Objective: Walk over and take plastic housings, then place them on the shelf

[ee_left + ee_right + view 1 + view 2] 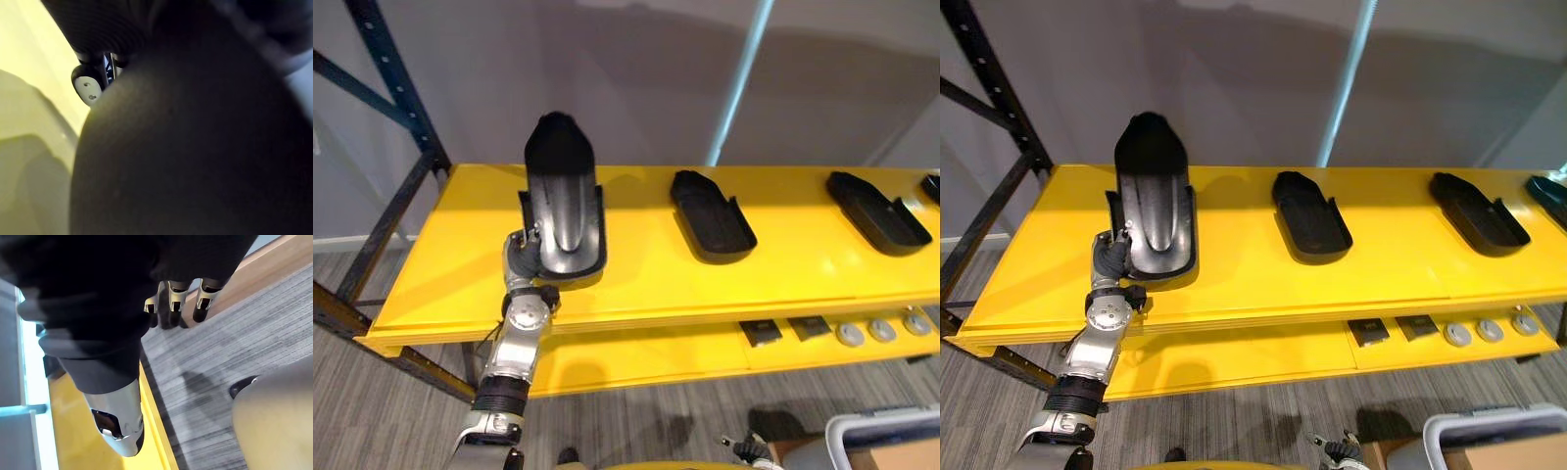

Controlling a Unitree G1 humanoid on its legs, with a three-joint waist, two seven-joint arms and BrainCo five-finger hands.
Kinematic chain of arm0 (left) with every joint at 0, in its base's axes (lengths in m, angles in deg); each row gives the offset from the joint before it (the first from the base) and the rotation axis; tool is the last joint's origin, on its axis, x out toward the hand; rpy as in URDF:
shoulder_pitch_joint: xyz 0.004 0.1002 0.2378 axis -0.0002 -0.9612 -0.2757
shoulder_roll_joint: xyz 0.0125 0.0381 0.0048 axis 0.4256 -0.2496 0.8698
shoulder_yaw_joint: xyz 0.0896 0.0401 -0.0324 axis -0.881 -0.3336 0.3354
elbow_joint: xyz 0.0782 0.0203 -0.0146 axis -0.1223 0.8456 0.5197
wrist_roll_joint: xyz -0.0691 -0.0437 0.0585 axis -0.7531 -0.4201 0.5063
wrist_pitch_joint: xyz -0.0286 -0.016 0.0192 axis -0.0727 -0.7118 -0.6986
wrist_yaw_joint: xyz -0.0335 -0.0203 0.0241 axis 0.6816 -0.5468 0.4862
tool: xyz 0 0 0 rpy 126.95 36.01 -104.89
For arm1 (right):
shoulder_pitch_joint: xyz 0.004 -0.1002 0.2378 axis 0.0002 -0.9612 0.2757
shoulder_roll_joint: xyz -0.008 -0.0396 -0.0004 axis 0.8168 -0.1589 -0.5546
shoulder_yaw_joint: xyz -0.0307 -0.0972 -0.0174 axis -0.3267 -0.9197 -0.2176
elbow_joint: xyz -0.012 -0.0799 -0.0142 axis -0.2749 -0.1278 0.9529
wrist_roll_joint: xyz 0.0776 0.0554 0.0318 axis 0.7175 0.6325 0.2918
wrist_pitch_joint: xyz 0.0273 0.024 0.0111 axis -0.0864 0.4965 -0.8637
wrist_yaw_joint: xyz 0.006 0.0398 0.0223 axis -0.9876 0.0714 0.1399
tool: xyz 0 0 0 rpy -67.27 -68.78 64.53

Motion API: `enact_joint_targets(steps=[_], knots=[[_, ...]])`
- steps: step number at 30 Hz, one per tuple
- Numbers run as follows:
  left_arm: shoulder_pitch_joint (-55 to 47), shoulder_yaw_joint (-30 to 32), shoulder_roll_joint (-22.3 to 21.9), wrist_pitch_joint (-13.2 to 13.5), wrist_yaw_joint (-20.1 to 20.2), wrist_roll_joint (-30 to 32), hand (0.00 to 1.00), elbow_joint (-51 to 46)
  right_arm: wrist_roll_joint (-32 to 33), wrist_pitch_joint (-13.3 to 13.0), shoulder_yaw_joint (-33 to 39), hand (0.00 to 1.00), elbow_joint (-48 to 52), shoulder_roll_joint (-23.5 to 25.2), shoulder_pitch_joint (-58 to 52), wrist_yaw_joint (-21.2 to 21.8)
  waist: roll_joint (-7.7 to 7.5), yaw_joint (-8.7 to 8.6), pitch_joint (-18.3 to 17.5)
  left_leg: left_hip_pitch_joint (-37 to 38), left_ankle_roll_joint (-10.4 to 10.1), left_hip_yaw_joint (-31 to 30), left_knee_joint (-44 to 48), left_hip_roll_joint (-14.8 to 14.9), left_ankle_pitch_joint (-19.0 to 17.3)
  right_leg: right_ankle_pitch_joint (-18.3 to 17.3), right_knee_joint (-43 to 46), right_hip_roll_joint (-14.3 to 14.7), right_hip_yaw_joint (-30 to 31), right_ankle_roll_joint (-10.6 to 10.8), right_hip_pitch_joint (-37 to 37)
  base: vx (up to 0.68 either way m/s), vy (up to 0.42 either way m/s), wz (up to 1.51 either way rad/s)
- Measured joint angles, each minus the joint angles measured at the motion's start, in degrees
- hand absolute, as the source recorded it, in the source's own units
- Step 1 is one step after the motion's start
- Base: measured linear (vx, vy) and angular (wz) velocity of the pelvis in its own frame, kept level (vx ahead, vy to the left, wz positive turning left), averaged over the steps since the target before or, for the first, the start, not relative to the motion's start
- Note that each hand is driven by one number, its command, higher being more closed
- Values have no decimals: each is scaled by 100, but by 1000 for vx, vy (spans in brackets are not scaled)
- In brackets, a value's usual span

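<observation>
- Rack upright (399, 93): dark blue, perforated, at the far left behind the shelf corner.
- Top shelf (783, 264): yellow and flat, spanning the eye views from left to right.
- Left hand (522, 253): raised over the left part of the top shelf, with fingers clamped on the lower left edge of the held housing.
- Held housing (563, 196): black plastic, standing nearly upright with its rounded end up and its hollow side facing the camera. Cannot tell whether its lower end touches the shelf. In the left wrist view its dark body (195, 147) sits right against the hand.
- Middle housing (711, 215): black, lying flat on the top shelf, well apart from the held one.
- Right housing (877, 211): black, lying flat further right on the same shelf.
- Lower shelf (636, 357): yellow. It carries two dark square parts (762, 333) and, beside them, a row of grey round parts (882, 330).
- White bin (886, 431): at the lower right, on the floor.
- Right hand (173, 293): hanging low over the grey striped floor (220, 362), fingers relaxed, nothing in it.
</observation>
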Motion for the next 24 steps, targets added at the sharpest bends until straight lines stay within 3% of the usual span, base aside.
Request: enact_joint_targets(steps=[6,13,14,24], knots=[[41,125,176,-45,113,-4,100,343,-3,1,227,0,8,3,-5,12,56,7,44,303,-39,65,-759,-6,407,5,-47,64,53,18,-64,-115,-20,-5],[71,491,198,-90,79,-5,100,676,-3,2,319,0,-2,5,-12,12,64,22,66,292,-34,72,-761,-77,410,-12,-171,46,100,55,-33,-13,3,3],[114,510,225,-90,65,-3,0,703,-3,2,322,0,-5,15,-11,12,50,27,71,282,-32,71,-760,-94,409,0,-206,35,122,75,-25,67,12,2],[602,678,449,-90,-38,-10,0,1019,-8,-12,375,0,-163,23,147,12,16,26,241,362,9,61,-721,-159,409,81,-302,-20,163,105,150,72,-2,0]])
